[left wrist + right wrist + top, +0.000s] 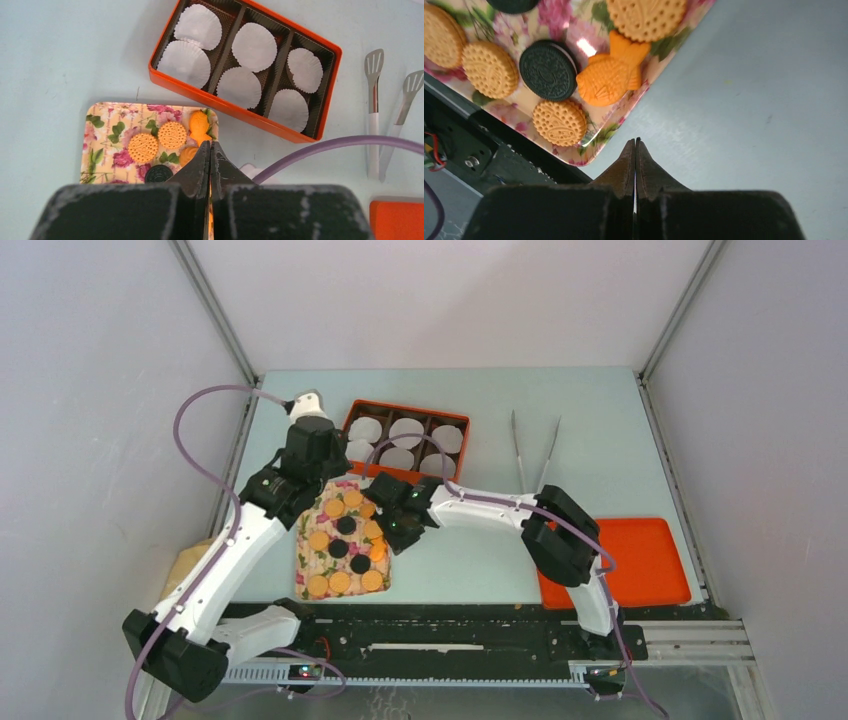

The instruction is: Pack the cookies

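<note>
The cookies (340, 582) lie on a floral tray (305, 562); most are golden discs and a few are black (346, 525). My left gripper (210, 145) is shut and empty above the tray's far right corner (100, 112), over golden cookies (143, 147) and a fish-shaped one (199, 127). My right gripper (634, 141) is shut and empty over bare table just off the tray's near right corner (589, 152), close to a fish-shaped cookie (609, 80) and a black one (548, 70). In the top view the left gripper (325, 485) and right gripper (385, 540) flank the tray.
An orange box (405, 407) with dark dividers holds several white paper cups (254, 46) just behind the tray. Metal tongs (517, 450) lie to its right. A flat orange lid (625, 560) lies at the front right. Purple cables loop off both arms.
</note>
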Tool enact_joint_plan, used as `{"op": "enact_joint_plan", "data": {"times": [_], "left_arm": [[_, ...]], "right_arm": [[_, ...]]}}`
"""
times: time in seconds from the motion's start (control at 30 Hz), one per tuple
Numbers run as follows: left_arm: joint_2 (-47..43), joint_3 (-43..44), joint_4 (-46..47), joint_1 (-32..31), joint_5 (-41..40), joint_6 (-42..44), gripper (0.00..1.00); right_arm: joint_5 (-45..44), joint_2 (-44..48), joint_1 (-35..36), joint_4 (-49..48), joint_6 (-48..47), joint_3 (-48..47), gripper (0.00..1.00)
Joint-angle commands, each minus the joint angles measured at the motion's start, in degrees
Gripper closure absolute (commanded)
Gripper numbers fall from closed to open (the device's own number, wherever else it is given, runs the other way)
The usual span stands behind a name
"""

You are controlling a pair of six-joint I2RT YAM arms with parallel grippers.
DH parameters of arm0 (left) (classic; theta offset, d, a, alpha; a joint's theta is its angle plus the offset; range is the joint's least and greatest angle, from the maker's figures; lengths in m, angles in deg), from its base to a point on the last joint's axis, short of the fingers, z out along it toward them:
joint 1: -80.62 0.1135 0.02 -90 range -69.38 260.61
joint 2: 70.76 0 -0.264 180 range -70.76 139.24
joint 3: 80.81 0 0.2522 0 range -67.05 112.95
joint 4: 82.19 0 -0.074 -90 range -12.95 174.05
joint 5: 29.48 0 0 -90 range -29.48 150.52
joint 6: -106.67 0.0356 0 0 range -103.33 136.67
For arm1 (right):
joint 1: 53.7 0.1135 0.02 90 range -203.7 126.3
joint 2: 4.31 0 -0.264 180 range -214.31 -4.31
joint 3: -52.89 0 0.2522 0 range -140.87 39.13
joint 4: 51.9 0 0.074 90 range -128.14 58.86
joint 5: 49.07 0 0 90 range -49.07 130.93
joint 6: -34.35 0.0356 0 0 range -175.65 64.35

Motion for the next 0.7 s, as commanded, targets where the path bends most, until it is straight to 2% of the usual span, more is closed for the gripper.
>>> {"op": "enact_joint_plan", "data": {"times": [0.0,0.3,0.67], "left_arm": [[-2.51,-2.08,-0.49,0.13,-3.33,-0.10,0.99],[-3.98,-4.11,0.06,0.14,-2.59,-0.80,1.00],[-5.43,-6.98,0.69,0.07,-3.19,-0.96,1.00]], "right_arm": [[1.47,0.22,3.03,0.61,2.20,-0.98,1.00],[-0.50,1.72,6.82,1.40,3.87,0.87,1.00],[5.29,-2.57,7.01,-2.95,5.65,4.03,1.00]]}}
